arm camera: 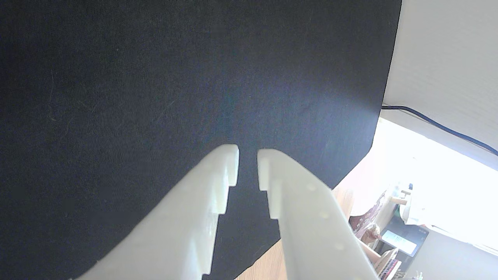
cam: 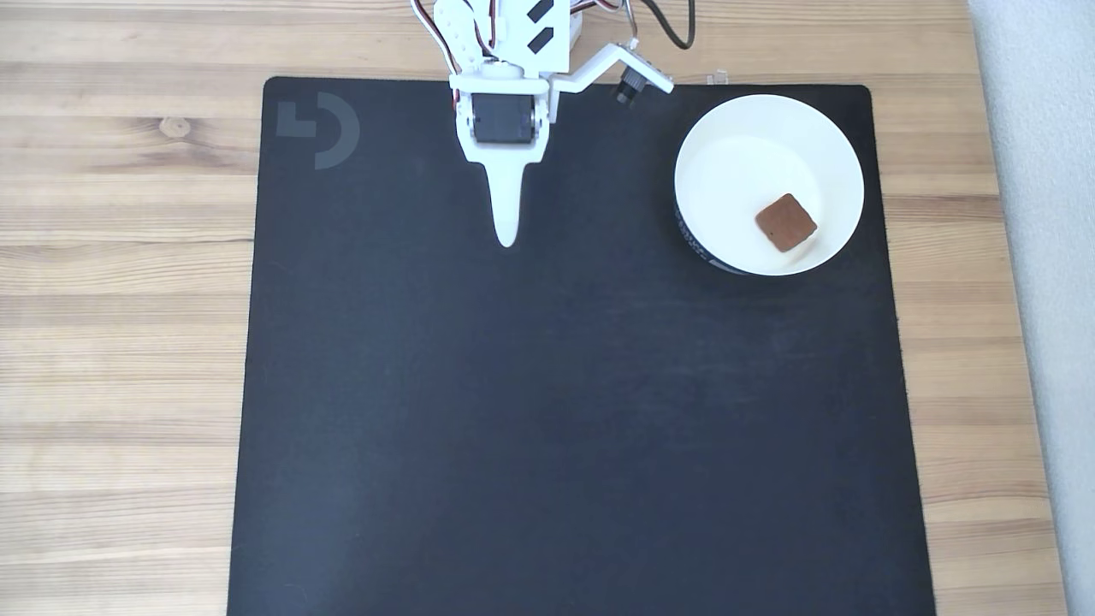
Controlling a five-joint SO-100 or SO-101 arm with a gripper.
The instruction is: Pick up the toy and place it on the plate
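Black mat (cam: 565, 411) — toy (cam: 785, 222) inside plate (cam: 727, 162), claw (arm camera: 248, 153) empty, shut, base cut off.

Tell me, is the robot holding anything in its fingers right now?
No, nothing is held. The gripper is shut on nothing, with only the black mat behind it. The toy already lies in the plate.

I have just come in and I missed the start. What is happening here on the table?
A small robot arm is working over a black mat. The toy already lies inside the plate, at the mat's right in the fixed view. The claw holds nothing; its jaws are shut, away from the plate.
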